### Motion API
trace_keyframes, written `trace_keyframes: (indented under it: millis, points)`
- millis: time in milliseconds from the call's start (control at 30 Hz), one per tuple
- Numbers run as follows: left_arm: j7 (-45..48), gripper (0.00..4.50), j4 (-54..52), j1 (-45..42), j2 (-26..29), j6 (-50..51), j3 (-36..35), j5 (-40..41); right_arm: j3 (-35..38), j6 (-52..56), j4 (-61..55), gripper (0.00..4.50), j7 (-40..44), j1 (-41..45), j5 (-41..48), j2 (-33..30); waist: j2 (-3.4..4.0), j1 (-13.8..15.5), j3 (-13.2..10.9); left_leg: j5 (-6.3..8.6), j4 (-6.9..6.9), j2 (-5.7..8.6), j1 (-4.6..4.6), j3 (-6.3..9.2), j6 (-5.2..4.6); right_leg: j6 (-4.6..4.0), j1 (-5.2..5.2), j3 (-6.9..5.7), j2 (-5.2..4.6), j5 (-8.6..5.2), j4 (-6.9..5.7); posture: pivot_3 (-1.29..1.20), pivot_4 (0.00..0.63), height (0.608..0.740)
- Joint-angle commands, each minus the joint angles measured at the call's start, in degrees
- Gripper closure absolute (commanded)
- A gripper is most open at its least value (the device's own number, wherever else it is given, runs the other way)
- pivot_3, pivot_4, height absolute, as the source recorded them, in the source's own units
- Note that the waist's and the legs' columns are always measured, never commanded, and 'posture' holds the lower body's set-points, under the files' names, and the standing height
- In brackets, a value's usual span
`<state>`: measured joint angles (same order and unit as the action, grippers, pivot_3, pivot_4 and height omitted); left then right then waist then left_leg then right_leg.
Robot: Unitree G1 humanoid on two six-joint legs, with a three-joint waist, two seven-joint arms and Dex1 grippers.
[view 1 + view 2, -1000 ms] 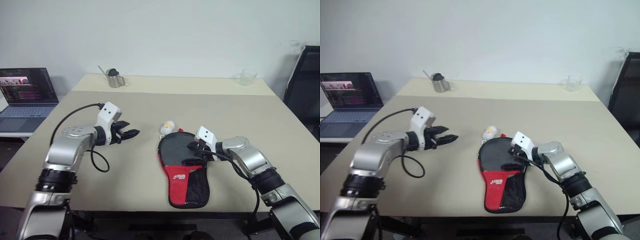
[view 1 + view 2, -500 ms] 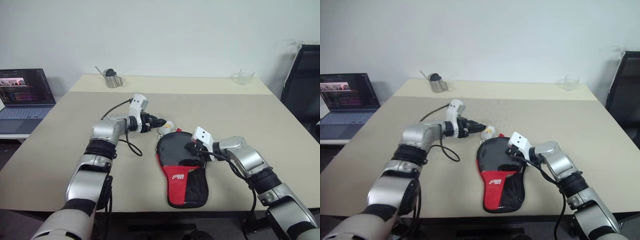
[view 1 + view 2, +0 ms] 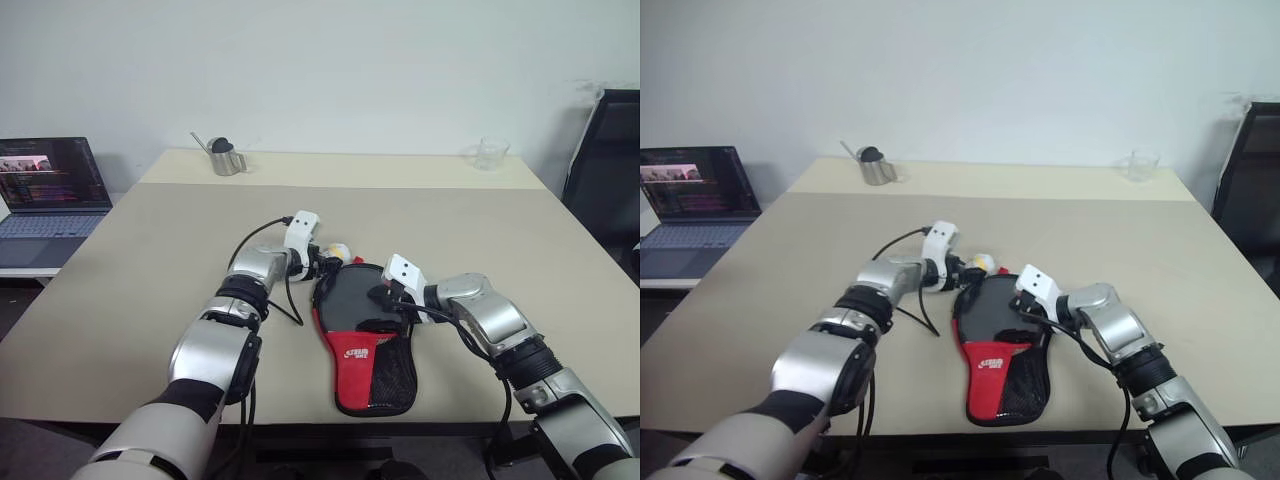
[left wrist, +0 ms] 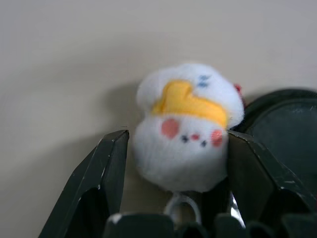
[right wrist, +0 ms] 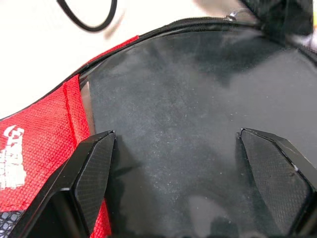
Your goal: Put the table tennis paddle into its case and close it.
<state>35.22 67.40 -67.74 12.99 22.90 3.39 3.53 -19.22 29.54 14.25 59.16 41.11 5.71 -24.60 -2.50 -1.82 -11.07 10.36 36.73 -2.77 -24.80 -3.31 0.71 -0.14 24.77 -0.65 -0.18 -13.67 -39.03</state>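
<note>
The case (image 3: 367, 345) is lying near the lower centre of the head-camera frame, on the front part of the beige surface (image 3: 150, 270), with its round end pointing toward the back and its red panel and mesh pocket toward the bottom edge. The paddle (image 5: 198, 109) is sitting inside it, its dark rubber face showing through the open round end; its handle is hidden.

The left claw (image 4: 173, 148) is reaching in from the lower left to the upper left rim of the case. Its fingers (image 4: 106, 173) are standing apart on either side of a small white plush charm (image 4: 185, 144) with a yellow patch and pink cheeks; one finger seems to be touching it, but a firm grip cannot be made out. The charm is lying just beside the case's round end.

The right claw (image 5: 188, 168) is coming in from the lower right and hovering over the paddle face with its fingers spread wide, gripping nothing.

In the upper part of the frame a metal cup (image 3: 226, 157) and a clear glass (image 3: 487, 153) are standing at the far edge. A laptop (image 3: 50, 190) is glowing at far left.
</note>
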Motion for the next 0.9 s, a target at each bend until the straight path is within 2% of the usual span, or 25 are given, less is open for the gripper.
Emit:
trace_keyframes:
  millis: [33,200,300,467,533,567,900]
  points:
    - [-1.1,1.32,1.4,-0.4,-1.1,-1.2,0.3,-2.0,0.8,0.9,-2.3,0.07,-0.1,-1.0,0.2,-0.7,0.0,0.0,0.0,0.0,0.0,0.0,0.0,0.01,0.0,0.0,-0.01,-0.01,0.0,0.0,0.0,0.0,0.15,0.74]
    - [-2.0,1.32,2.2,-0.6,-2.2,-1.8,-0.9,-2.1,0.8,1.8,-3.8,0.07,-0.2,-1.9,0.4,-1.1,-0.01,0.1,0.0,0.0,0.01,0.02,0.03,0.02,0.0,0.0,-0.07,-0.04,-0.02,0.0,0.0,0.0,0.15,0.74]
    - [-3.0,1.89,2.6,-1.0,-2.7,-3.4,-1.3,-2.5,0.8,2.2,-4.2,0.05,-0.2,-2.0,0.5,-1.3,-0.01,0.1,0.0,0.0,0.04,0.03,0.03,0.04,0.0,0.01,-0.1,-0.05,-0.03,0.01,0.01,0.0,0.15,0.74]
    - [-6.5,3.55,4.3,-2.4,-3.1,-5.8,-0.8,-4.7,0.8,2.7,-4.5,0.05,0.1,-1.6,0.5,-1.6,-0.01,0.1,0.0,0.0,0.06,0.03,0.04,0.04,0.0,0.04,-0.11,-0.05,-0.04,0.02,0.01,0.0,0.15,0.74]
    - [-8.0,4.09,5.3,-3.6,-3.2,-6.8,-0.8,-5.6,0.9,3.1,-4.9,0.05,0.2,-1.7,0.6,-1.8,-0.01,0.1,0.0,0.0,0.07,0.03,0.04,0.04,0.0,0.04,-0.11,-0.06,-0.04,0.02,0.01,0.0,0.15,0.74]
    - [-8.5,4.22,5.7,-4.4,-3.2,-7.4,-0.7,-6.1,0.8,3.3,-5.3,0.05,0.2,-1.9,0.7,-1.9,-0.01,0.1,0.0,0.0,0.07,0.03,0.04,0.04,0.0,0.06,-0.11,-0.06,-0.04,0.03,0.01,0.0,0.15,0.74]
    - [-11.5,4.3,9.0,-9.9,-5.0,-10.9,-0.5,-9.8,0.5,5.5,-8.3,0.05,1.0,-2.9,1.0,-2.8,-0.03,0.1,0.0,0.01,0.07,0.04,0.0,0.03,0.01,0.09,-0.09,-0.07,-0.03,0.05,0.07,0.0,0.15,0.74]
